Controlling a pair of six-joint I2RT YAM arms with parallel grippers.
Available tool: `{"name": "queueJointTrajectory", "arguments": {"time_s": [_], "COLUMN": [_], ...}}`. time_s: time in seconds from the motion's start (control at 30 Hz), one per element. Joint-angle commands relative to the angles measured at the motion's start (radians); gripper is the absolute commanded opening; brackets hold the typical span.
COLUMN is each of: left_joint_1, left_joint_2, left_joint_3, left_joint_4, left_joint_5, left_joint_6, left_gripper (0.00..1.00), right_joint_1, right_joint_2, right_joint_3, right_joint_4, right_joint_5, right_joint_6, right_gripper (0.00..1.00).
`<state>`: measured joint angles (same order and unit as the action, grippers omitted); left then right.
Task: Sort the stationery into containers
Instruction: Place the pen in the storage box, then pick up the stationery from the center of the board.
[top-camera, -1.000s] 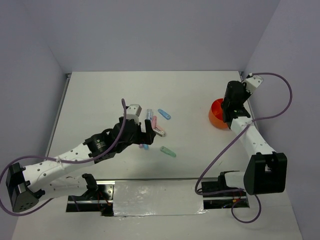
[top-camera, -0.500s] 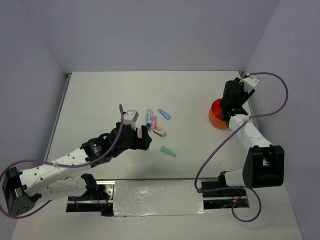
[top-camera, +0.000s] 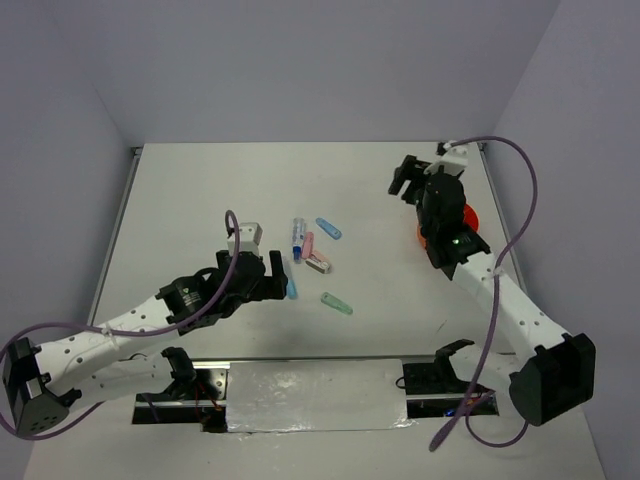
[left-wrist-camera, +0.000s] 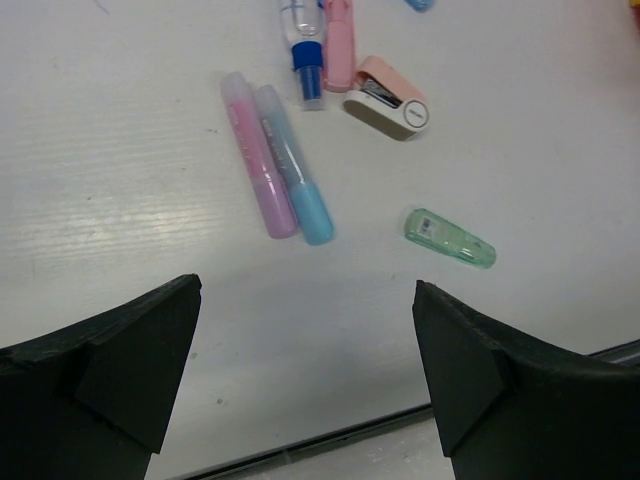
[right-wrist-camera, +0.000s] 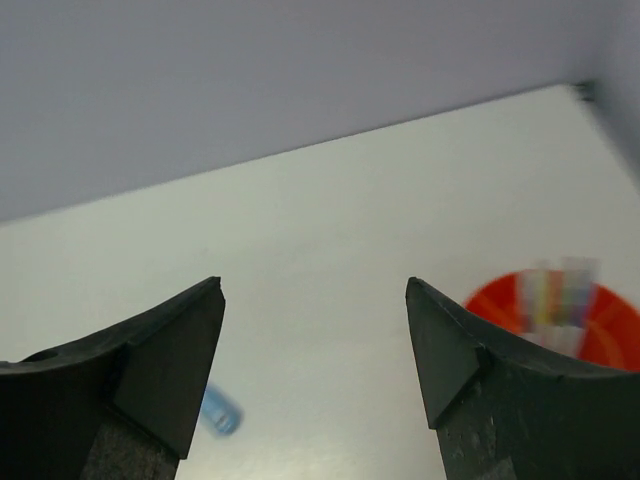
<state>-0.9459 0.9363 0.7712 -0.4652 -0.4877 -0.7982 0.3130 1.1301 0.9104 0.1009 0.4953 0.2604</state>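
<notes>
Top external view, contents of the white table (top-camera: 200, 190) listed by position. Left gripper (top-camera: 280, 278): over the near middle of the table, jaws spread wide with nothing between them. In the left wrist view its fingers (left-wrist-camera: 110, 370) sit at the bottom corners with bare table between. Pink marker (left-wrist-camera: 258, 165) and blue marker (left-wrist-camera: 293, 170): flat, side by side and touching, just ahead of the open left gripper, toward the left half of that view. From above only the blue one's end shows beside the gripper. Clear pen (left-wrist-camera: 303, 40) with a blue cap and pink stick (left-wrist-camera: 338, 35): side by side beyond the markers, cut off at the top edge. Pink-and-white block (left-wrist-camera: 392, 98): just beside the pink stick, to its right. Green piece (left-wrist-camera: 450, 238): alone, apart from the rest, ahead of the right-hand finger. Blue piece (top-camera: 328, 228): farthest of the loose group from the left gripper. Orange cup (top-camera: 470, 222): right side of the table, partly hidden behind the right arm, well apart from the loose items. Pastel sticks (right-wrist-camera: 557, 295): upright inside the cup, too blurred to sort by kind. Right gripper (top-camera: 408, 180): left of and beyond the cup, jaws wide, holding nothing. In the right wrist view the cup lies at lower right, outside the right-hand finger.
</notes>
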Motion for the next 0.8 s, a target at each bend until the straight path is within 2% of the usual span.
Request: {"name": "queueJointTrajectory", "arguments": {"time_s": [0.0,0.13,0.2,0.33,0.4,0.6,0.77], "left_joint_1": [0.010,0.010,0.012,0.016,0.019,0.019,0.019], "left_joint_2": [0.007,-0.014,-0.042,-0.073,-0.085,-0.100,-0.099], "left_joint_3": [0.043,0.072,0.076,0.071,0.066,0.024,-0.004], "left_joint_4": [-0.071,-0.159,-0.190,-0.217,-0.219,-0.155,-0.136], "left_joint_5": [-0.084,-0.150,-0.164,-0.172,-0.155,-0.055,0.004], "left_joint_6": [-0.088,-0.137,-0.131,-0.101,-0.093,-0.041,-0.010], "left_gripper": [0.99,0.99,0.99,0.99,0.99,0.99,0.99], "right_joint_1": [0.127,0.282,0.343,0.594,0.632,0.701,0.706], "right_joint_2": [-0.044,-0.006,0.038,0.103,0.126,0.172,0.284], "right_joint_3": [-0.020,-0.100,-0.126,-0.134,-0.148,-0.174,-0.133], "right_joint_4": [-0.090,-0.190,-0.225,-0.317,-0.322,-0.300,-0.359], "right_joint_5": [-0.359,-0.388,-0.418,-0.188,-0.204,-0.234,-0.225], "right_joint_6": [-0.039,-0.041,-0.052,0.000,0.026,0.005,-0.029], "right_gripper": [0.80,0.81,0.99,1.00,1.00,0.93,0.75]}}
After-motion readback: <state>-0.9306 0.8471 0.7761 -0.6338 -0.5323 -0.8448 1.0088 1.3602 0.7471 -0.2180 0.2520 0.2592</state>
